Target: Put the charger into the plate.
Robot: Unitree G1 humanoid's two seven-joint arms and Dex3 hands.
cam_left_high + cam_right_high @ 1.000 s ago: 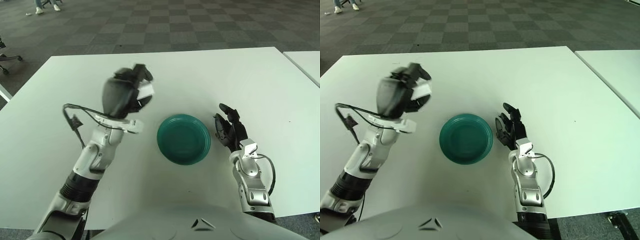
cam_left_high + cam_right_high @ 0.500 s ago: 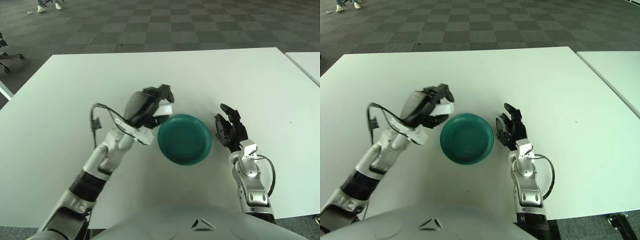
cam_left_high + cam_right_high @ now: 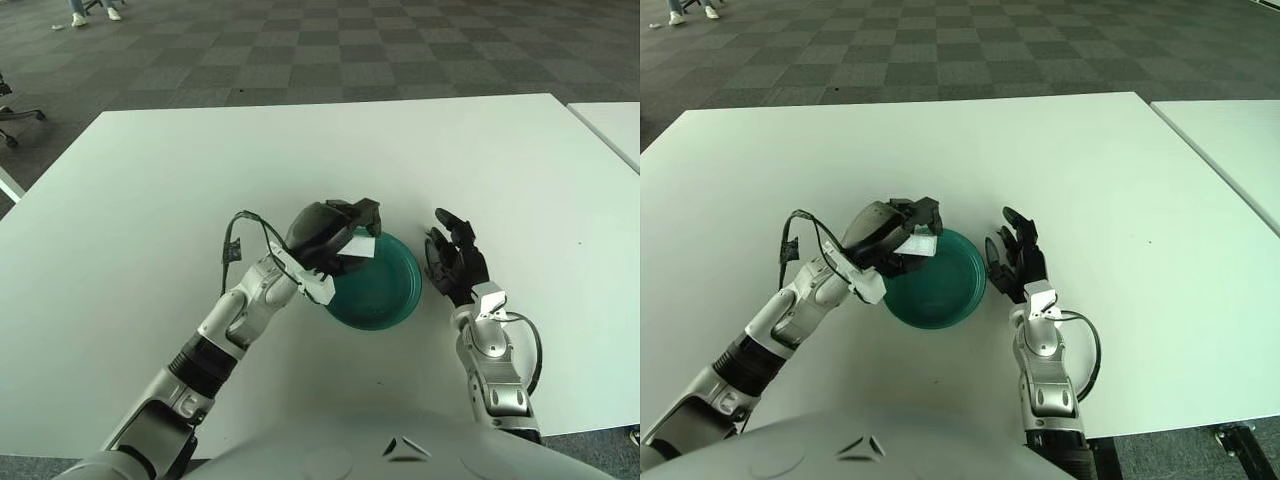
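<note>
The charger (image 3: 358,246), a small white block, was clamped in the left hand (image 3: 335,238), whose fingers curled around it above the left part of the green plate (image 3: 395,290). The plate sat on the white tabletop (image 3: 520,170). Just right of the plate the right hand (image 3: 452,265) showed with fingers spread, holding nothing. Letting go this close to the rim could tip the charger out onto the tabletop.

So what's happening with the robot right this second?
Left hand shut on white charger, over the green plate's left rim. Charger not yet released. Right hand open beside plate's right edge. Nothing blocking.
</note>
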